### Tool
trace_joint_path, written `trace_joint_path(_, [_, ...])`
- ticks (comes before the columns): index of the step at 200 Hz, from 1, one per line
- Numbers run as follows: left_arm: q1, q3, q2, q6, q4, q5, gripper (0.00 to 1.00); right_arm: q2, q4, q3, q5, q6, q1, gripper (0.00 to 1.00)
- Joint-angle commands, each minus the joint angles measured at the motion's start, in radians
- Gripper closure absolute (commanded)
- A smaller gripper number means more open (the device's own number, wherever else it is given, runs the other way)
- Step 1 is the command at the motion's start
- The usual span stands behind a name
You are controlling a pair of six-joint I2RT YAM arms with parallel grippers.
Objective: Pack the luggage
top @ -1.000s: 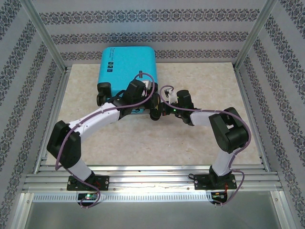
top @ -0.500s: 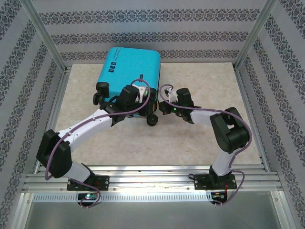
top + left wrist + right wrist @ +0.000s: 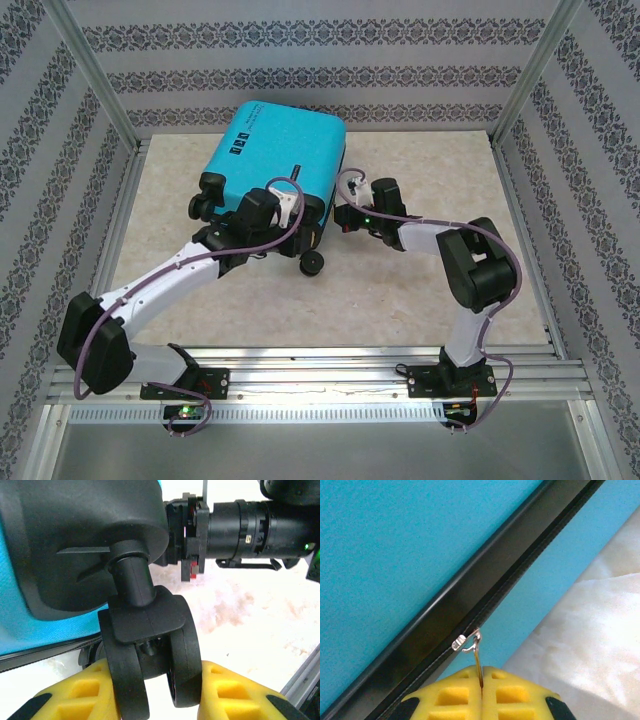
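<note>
The turquoise luggage (image 3: 280, 150) lies closed at the back left of the table, turned at a slant. My left gripper (image 3: 300, 240) is at its near right corner, yellow fingers (image 3: 230, 690) shut on a black double wheel (image 3: 150, 645); the gripper (image 3: 160, 690) clamps it from both sides. My right gripper (image 3: 345, 215) is against the case's right side. In the right wrist view that gripper (image 3: 481, 677) is shut on the thin metal zipper pull (image 3: 470, 642), which hangs from the black zipper band (image 3: 470, 595) on the shell (image 3: 395, 540).
The beige table (image 3: 400, 290) is bounded by patterned walls and aluminium posts (image 3: 525, 90). Metal rails (image 3: 320, 375) run along the near edge by the arm bases. The right arm's black wrist (image 3: 250, 527) reaches in just beyond the held wheel.
The luggage has swung, its near end going left and its far end right. The left arm has drawn back to the left with the wheel. The right gripper has barely moved.
</note>
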Motion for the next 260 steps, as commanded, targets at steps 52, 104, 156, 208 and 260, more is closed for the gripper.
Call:
trace_joint_path(52, [-0.018,-0.039,-0.243,0.138,0.167,0.249,1.00,0.122,-0.035,0.104,0.057,0.070,-0.114,1.00])
trace_joint_path(104, [-0.023,-0.051,-0.274,0.176,0.153,0.358,1.00,0.160,-0.049,0.143,0.002,0.110,-0.177,1.00])
trace_joint_path(156, [-0.025,-0.086,-0.301,0.185,0.179,0.367,1.00,0.141,-0.064,0.148,-0.006,0.116,-0.207,1.00])
trace_joint_path(208, [-0.025,-0.038,-0.209,0.144,0.112,0.254,0.58,0.140,-0.058,0.138,-0.023,0.112,-0.204,1.00])
trace_joint_path(260, [-0.103,-0.016,-0.115,0.067,0.057,-0.017,0.39,0.135,-0.062,0.135,-0.024,0.106,-0.203,1.00])
